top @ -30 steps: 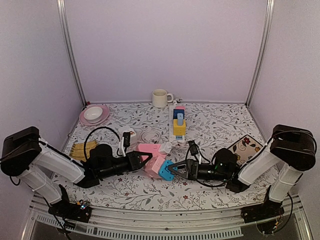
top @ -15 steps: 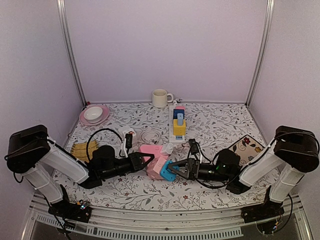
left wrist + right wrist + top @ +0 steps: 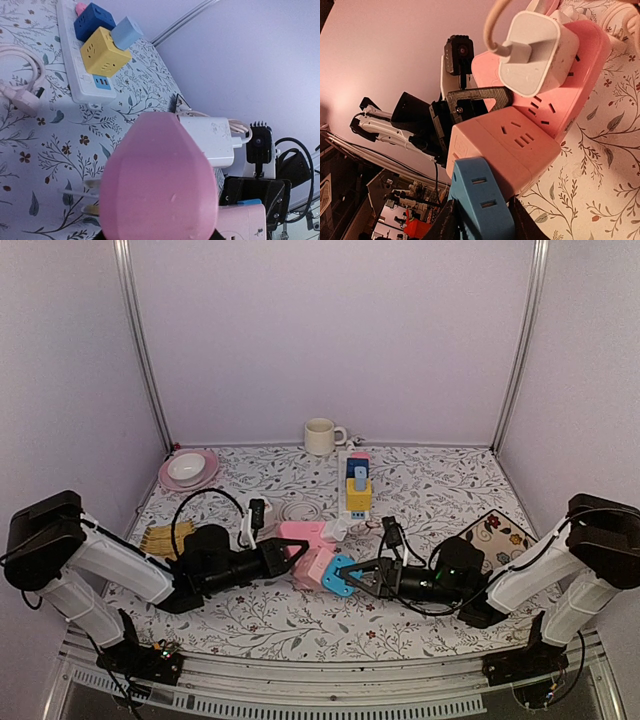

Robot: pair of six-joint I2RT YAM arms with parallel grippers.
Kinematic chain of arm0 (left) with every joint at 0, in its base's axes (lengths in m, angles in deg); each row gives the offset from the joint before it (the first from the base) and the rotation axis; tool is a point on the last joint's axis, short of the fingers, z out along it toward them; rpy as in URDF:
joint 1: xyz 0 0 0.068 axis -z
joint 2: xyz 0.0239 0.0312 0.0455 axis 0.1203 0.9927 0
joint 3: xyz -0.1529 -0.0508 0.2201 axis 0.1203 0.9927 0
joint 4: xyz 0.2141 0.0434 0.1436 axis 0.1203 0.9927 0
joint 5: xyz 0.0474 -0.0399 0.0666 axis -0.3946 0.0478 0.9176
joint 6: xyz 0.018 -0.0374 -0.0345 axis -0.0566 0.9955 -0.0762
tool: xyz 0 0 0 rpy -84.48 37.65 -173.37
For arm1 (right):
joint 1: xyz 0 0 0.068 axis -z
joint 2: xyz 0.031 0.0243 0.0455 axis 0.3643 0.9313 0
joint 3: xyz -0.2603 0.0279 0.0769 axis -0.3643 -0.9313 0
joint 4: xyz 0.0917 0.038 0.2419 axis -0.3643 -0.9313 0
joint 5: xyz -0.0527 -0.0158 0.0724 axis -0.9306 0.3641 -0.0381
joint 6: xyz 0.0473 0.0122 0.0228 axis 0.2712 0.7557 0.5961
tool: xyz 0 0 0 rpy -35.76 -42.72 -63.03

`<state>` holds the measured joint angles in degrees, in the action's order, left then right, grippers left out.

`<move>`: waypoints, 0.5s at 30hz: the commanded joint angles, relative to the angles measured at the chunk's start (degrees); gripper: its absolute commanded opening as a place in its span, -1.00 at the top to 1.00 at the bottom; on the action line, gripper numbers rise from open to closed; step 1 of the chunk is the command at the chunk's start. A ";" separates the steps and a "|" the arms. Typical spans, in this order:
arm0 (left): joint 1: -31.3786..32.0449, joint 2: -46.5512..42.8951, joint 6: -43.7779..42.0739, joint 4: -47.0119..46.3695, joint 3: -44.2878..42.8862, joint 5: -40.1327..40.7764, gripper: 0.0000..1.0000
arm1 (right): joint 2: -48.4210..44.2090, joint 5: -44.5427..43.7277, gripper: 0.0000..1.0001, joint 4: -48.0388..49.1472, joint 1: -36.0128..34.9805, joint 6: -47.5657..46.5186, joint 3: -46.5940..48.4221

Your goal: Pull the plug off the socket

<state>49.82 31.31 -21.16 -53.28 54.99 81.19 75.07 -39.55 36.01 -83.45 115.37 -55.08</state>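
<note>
A pink socket block [image 3: 303,536] is lifted a little off the table, and my left gripper [image 3: 287,555] is shut on it from the left. In the left wrist view that pink socket [image 3: 157,180] fills the near frame and hides the fingers. A smaller pink cube [image 3: 318,567] is plugged into it, and a white charger [image 3: 537,52] sits on another face. The blue plug [image 3: 340,576] presses against the pink cube [image 3: 507,150]. My right gripper [image 3: 360,578] comes in from the right. Its fingers [image 3: 448,222] are closing on both sides of the blue plug [image 3: 480,205].
A white power strip [image 3: 347,508] carrying yellow and blue cubes lies behind the grippers. A white cable [image 3: 295,508] coils beside it. A cup [image 3: 320,436] stands at the back, a pink plate [image 3: 205,476] with a bowl back left, a patterned mat [image 3: 492,530] right.
My right gripper was open around the blue plug and is now closing on it. The plug and socket cluster has barely moved. The left grip is unchanged.
</note>
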 commanded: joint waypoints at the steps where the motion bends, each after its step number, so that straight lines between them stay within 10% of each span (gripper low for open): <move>1: 1.04 -2.73 -2.89 -1.26 -2.66 2.01 1.00 | -2.57 -0.35 0.38 -0.94 -0.65 0.16 0.83; 15: 1.48 -5.58 -6.27 1.06 -3.34 2.65 1.00 | -5.56 1.14 0.82 -3.99 -0.82 0.79 3.01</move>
<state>50.59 27.84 -26.19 -49.61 54.10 83.68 70.96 -39.75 32.60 -83.67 117.74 -54.47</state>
